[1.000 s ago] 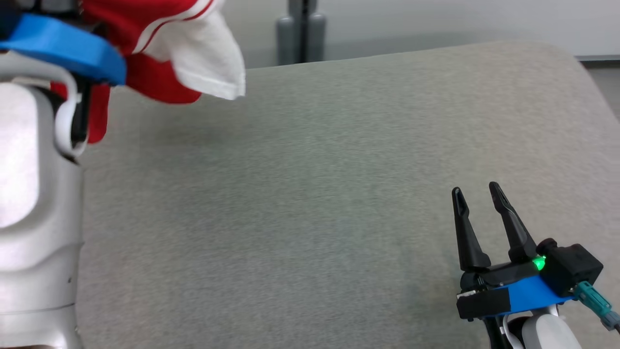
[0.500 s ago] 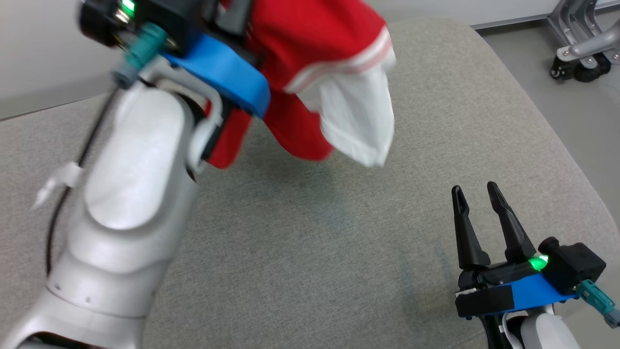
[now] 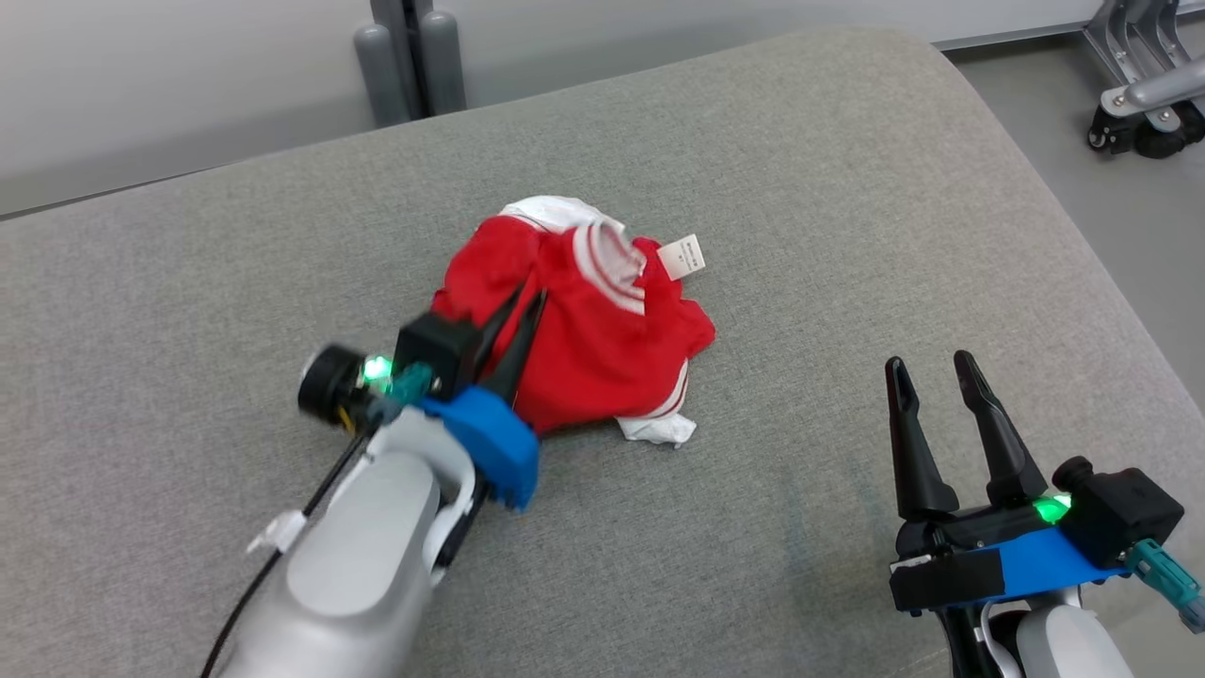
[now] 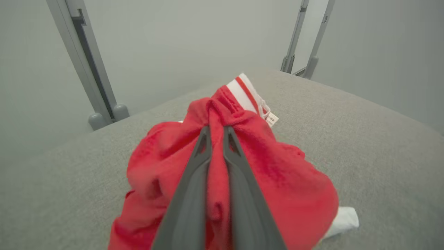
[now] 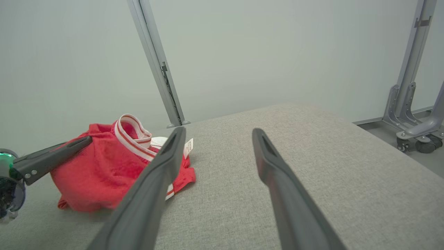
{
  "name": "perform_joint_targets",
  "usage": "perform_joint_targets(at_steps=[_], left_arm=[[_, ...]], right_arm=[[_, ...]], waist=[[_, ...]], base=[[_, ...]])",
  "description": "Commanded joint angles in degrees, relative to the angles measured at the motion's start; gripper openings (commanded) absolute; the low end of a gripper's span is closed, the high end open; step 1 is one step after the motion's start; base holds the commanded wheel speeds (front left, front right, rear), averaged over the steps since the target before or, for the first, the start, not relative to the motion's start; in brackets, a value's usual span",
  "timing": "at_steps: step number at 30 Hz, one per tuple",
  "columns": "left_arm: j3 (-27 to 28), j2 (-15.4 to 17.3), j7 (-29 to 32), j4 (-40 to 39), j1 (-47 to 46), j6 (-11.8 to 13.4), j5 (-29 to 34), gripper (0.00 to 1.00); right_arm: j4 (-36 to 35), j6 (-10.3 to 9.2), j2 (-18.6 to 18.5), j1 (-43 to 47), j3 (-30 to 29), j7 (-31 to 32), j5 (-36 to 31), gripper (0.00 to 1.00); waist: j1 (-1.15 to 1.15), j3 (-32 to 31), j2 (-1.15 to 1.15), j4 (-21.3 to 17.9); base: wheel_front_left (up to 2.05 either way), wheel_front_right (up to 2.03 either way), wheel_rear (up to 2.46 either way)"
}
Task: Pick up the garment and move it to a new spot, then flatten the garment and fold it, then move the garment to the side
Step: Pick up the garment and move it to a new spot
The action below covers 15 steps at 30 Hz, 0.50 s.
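Observation:
The garment [image 3: 593, 334] is red with white striped trim and a white tag, lying bunched in a heap on the grey padded table [image 3: 847, 188]. My left gripper [image 3: 527, 297] reaches into the heap's left side, shut on a fold of the red cloth. In the left wrist view its fingers [image 4: 194, 180] pinch a ridge of the garment [image 4: 277, 173]. My right gripper [image 3: 930, 365] rests open at the lower right, apart from the cloth. The right wrist view shows the garment [image 5: 100, 170] to the left, beyond that gripper's spread fingers [image 5: 152, 187], with the left gripper's finger [image 5: 52, 158] on it.
Grey frame posts [image 3: 409, 56] stand behind the table's far edge. A wheeled metal stand [image 3: 1144, 94] sits on the floor at the far right. The table's rounded right edge [image 3: 1111, 264] drops off near my right arm.
The head camera has swung. The garment, hanging high from my left gripper a second ago, now lies heaped on the table with the gripper lowered onto it. My right gripper is unchanged.

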Motion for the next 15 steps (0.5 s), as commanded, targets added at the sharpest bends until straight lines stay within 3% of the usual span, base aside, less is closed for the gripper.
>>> perform_joint_targets(at_steps=[1, 4, 5, 6, 9, 15], left_arm=[[0.2, -0.1, -0.6, 0.9, 1.0, 0.4, -0.5, 0.0], [0.4, -0.2, -2.0, 3.5, 3.2, 1.0, -1.0, 0.0], [0.6, -0.4, -2.4, 4.0, 3.6, 1.1, -1.2, 0.15], [0.7, -0.5, -2.8, 4.1, 3.9, 1.3, -1.2, 1.0], [1.3, -0.8, -3.7, 2.6, 4.3, 1.6, -0.9, 1.0], [8.2, 0.3, -3.9, -13.6, 9.8, 3.5, 2.3, 1.0]], right_arm=[[0.1, 0.03, 0.0, -0.3, -0.2, -0.2, 0.0, 1.0], [0.4, 0.03, 0.0, 0.0, -0.3, -0.2, -0.4, 1.0], [0.5, 0.03, 0.0, 0.2, -0.3, -0.2, -0.5, 1.0], [0.5, 0.03, 0.0, 0.4, -0.3, -0.2, -0.6, 1.0], [0.8, 0.03, 0.0, 0.7, -0.4, -0.2, -0.5, 1.0], [0.8, 0.03, 0.0, 1.5, -0.7, -0.2, -0.9, 1.0]], waist=[[0.0, -0.1, 0.0, 0.2], [0.0, -0.4, 0.0, 1.0], [0.0, -0.6, 0.0, 1.3], [0.0, -0.7, 0.0, 1.6], [0.0, -1.4, 0.0, 2.6], [0.0, -3.1, 0.0, 5.2]], base=[[0.0, 0.0, 0.0], [0.0, 0.0, 0.0], [0.0, 0.0, 0.0], [0.0, 0.0, 0.0], [0.0, 0.0, 0.0], [0.0, 0.0, 0.0]])
